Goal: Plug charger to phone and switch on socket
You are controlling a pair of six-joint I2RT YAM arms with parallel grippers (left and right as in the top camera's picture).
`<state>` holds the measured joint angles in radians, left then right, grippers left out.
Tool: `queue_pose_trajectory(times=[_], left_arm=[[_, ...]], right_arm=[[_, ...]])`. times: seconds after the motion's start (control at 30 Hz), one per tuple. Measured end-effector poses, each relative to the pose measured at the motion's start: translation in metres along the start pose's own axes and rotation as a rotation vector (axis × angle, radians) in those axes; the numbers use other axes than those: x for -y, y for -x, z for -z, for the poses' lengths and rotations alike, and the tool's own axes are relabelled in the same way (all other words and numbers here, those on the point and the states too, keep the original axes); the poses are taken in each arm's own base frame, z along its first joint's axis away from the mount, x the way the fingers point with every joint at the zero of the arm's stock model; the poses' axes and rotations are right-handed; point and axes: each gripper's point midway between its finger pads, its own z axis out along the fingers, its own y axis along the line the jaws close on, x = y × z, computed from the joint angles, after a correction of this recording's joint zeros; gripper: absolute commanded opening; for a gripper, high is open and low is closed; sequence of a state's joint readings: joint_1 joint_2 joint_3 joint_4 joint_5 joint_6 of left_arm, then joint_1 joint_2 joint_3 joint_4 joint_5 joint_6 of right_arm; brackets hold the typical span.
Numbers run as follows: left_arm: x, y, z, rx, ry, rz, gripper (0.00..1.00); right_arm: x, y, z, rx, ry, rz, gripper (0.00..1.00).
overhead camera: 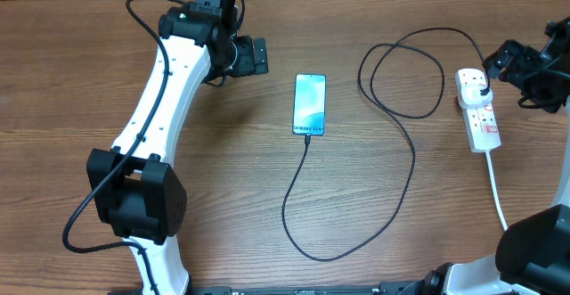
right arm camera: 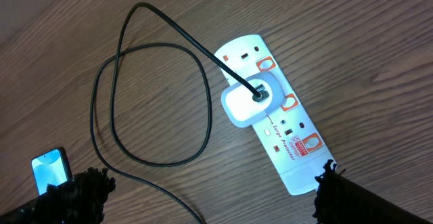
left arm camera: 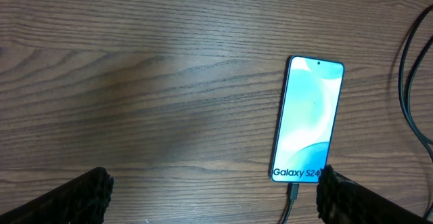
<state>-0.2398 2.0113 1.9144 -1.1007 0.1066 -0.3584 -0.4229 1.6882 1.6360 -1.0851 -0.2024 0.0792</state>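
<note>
The phone (overhead camera: 309,104) lies flat mid-table, its light blue screen lit and reading "Galaxy S24"; it also shows in the left wrist view (left arm camera: 308,119) and small in the right wrist view (right arm camera: 51,168). The black charger cable (overhead camera: 392,166) has its tip in the phone's near end (left arm camera: 292,191), loops across the table, and ends at a white plug (right arm camera: 249,99) seated in the white socket strip (overhead camera: 478,110). My left gripper (left arm camera: 213,197) is open and empty, left of the phone. My right gripper (right arm camera: 210,190) is open and empty, hovering beside the socket strip (right arm camera: 287,139).
The socket strip's white cord (overhead camera: 495,188) runs toward the near right edge. The cable forms a loop (right arm camera: 159,102) left of the strip. The left arm (overhead camera: 151,135) stretches over the table's left side.
</note>
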Motion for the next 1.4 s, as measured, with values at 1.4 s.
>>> queue_pose_trajectory(times=[1.4], left_arm=[[-0.057,-0.059,0.076,0.731,-0.016,0.005,1.00]], right_arm=[[0.000,0.000,0.000,0.000,0.000,0.000,1.00]])
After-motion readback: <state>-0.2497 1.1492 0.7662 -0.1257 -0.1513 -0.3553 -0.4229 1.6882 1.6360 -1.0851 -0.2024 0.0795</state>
